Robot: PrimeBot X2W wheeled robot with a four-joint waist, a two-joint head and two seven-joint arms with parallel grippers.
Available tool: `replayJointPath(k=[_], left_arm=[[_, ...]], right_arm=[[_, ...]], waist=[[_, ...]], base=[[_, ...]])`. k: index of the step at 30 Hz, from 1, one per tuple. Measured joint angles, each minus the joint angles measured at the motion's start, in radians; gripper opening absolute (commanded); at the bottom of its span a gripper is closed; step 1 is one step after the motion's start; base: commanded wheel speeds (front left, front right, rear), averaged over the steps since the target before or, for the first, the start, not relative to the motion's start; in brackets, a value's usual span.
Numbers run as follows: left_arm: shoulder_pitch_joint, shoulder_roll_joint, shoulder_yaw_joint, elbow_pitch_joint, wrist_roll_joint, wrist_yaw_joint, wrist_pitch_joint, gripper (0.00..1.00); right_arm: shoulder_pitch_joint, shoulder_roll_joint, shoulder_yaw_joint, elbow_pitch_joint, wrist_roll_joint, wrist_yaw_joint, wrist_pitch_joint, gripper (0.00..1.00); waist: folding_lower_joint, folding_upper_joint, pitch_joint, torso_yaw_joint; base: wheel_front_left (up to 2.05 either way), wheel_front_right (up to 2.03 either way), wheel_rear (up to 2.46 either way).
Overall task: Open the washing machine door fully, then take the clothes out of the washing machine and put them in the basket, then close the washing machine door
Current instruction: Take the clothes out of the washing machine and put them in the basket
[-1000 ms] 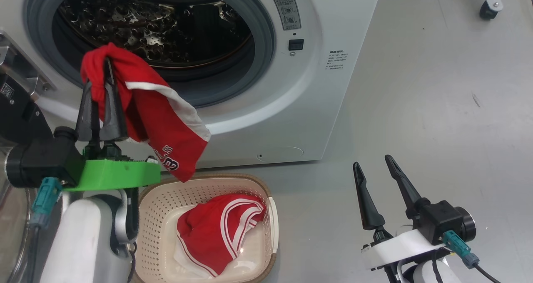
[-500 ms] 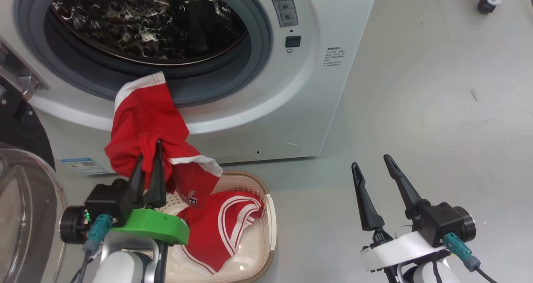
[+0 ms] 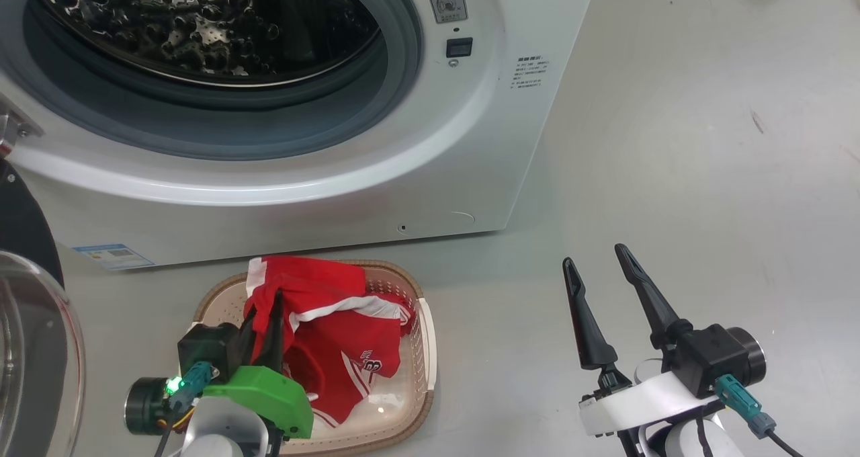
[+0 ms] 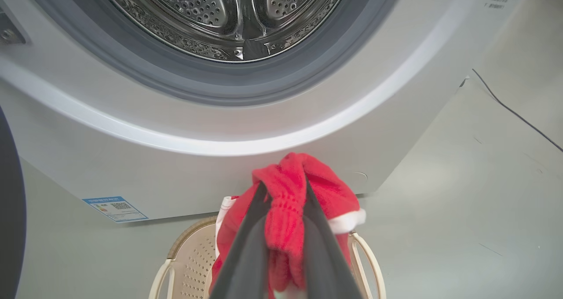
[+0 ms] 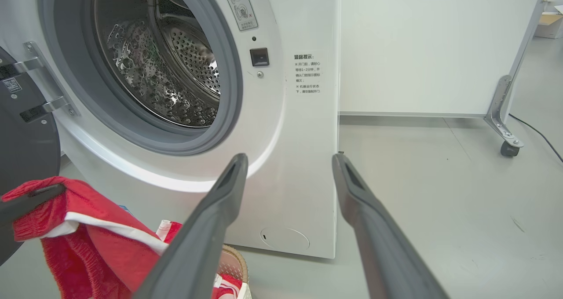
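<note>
washing machine door (image 3: 23, 235) open | drum (image 4: 228, 13) looks empty | left gripper (image 3: 265, 309) clamped on red clothes (image 3: 336, 336), down in basket (image 3: 423, 349) (not released) | right gripper (image 3: 593, 254) fingers apart, idle | todo: release, shut door

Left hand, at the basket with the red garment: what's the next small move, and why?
Probably open the left hand and let go. It is shut on a bunch of the clothes over the basket, and the rest of the red cloth already lies inside it, so releasing should drop it in.
</note>
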Motion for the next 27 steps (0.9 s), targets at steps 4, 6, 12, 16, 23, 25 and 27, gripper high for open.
replayJointPath(k=[4, 6, 12, 16, 23, 25, 27], left_arm=[[-0.023, -0.001, 0.004, 0.08, -0.01, 0.0, 0.012, 0.0], [-0.042, -0.002, 0.012, 0.12, -0.021, 0.0, 0.022, 0.0], [-0.091, -0.004, 0.039, 0.217, -0.049, 0.0, 0.035, 0.0], [-0.121, -0.006, 0.053, 0.263, -0.054, 0.0, 0.039, 0.0], [-0.182, -0.006, 0.062, 0.36, -0.061, 0.001, 0.055, 0.0], [-0.207, -0.004, 0.062, 0.384, -0.061, 0.0, 0.056, 0.0], [-0.231, -0.002, 0.062, 0.409, -0.061, -0.001, 0.06, 0.0]], right_arm=[[-0.013, 0.0, 0.004, -0.011, -0.004, 0.0, 0.0, 1.0], [-0.02, 0.0, 0.008, -0.013, -0.006, 0.0, 0.0, 1.0], [-0.041, 0.0, 0.02, -0.021, -0.006, 0.008, 0.0, 1.0], [-0.055, 0.0, 0.026, -0.024, -0.006, 0.008, 0.0, 1.0], [-0.087, 0.0, 0.034, -0.042, 0.002, 0.007, 0.0, 1.0], [-0.097, 0.0, 0.035, -0.046, 0.002, 0.006, 0.0, 1.0], [-0.107, 0.0, 0.037, -0.05, 0.003, 0.006, 0.0, 1.0]], waist=[[0.0, 0.0, 0.033, -0.012], [0.0, 0.0, 0.048, -0.018], [0.0, 0.0, 0.092, -0.042], [0.0, 0.0, 0.118, -0.055], [0.0, 0.0, 0.177, -0.092], [0.0, 0.0, 0.195, -0.102], [0.0, 0.0, 0.212, -0.111]], base=[[0.0, 0.0, 0.0], [0.0, 0.0, 0.0], [0.0, 0.0, 0.0], [0.0, 0.0, 0.0], [0.0, 0.0, 0.0], [0.0, 0.0, 0.0], [0.0, 0.0, 0.0]])
